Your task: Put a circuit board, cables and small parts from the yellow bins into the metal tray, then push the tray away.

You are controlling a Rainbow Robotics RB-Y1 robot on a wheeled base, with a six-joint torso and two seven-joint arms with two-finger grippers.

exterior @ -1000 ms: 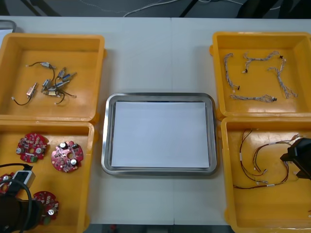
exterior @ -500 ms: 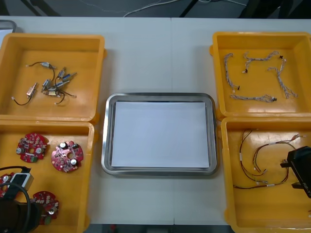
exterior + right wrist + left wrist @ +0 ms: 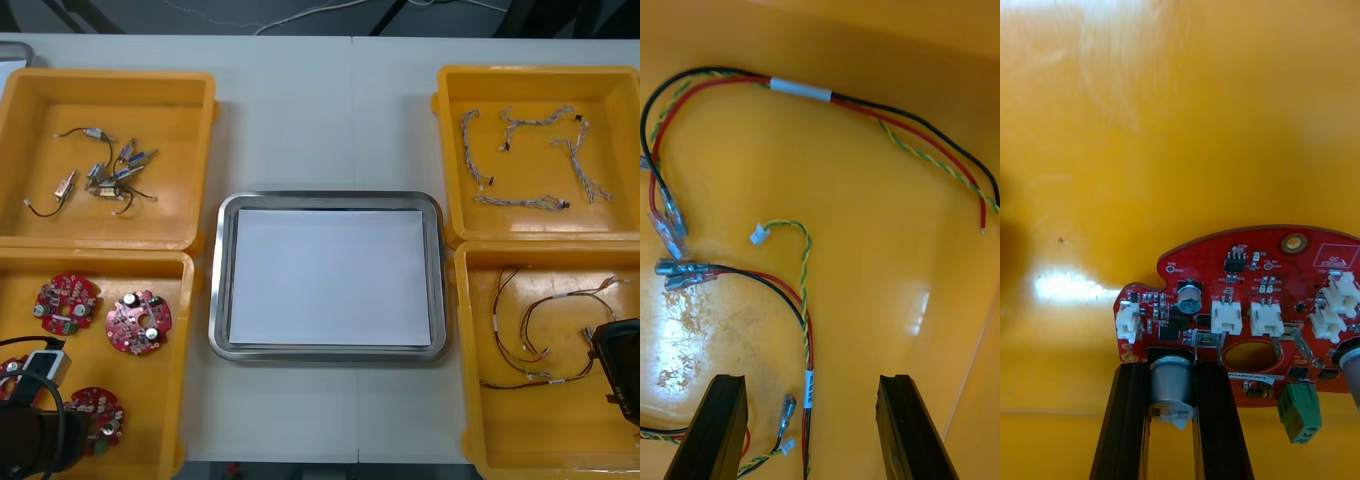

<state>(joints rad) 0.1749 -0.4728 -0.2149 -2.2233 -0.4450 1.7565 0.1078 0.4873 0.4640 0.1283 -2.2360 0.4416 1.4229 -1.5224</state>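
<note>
L arm: left pincer [image 3: 1171,379] sits low in the near-left yellow bin [image 3: 188,300], at the near-left corner of the worktop [image 3: 320,110]. Fingers [image 3: 1124,420] are close together, clamped on a silver cylinder [image 3: 1172,390] that stands on a round red circuit board [image 3: 1247,300]. Rest of the board lies over the bin floor, reaching ahead of the tips and off to one side. In front view this board is the nearest one in the bin, just beside the arm. A second board [image 3: 138,322] and a third board [image 3: 67,303] lie farther back, apart from it.

R arm: right pincer [image 3: 809,382] sits low in the near-right yellow bin [image 3: 468,400], toward its outer wall. Fingers wide apart, nothing gripped. Red and yellow cables [image 3: 806,330] lie on the bin floor. One strand w/ white label runs between the two fingers; the loop w/ plugs lies ahead of the tips. Contact w/ the fingers: can't tell.

Metal tray [image 3: 218,300] is mid-worktop between the bins, white inside. Small metal parts [image 3: 105,175] are in the far-left bin, twisted grey and white cables [image 3: 530,160] in the far-right bin.
</note>
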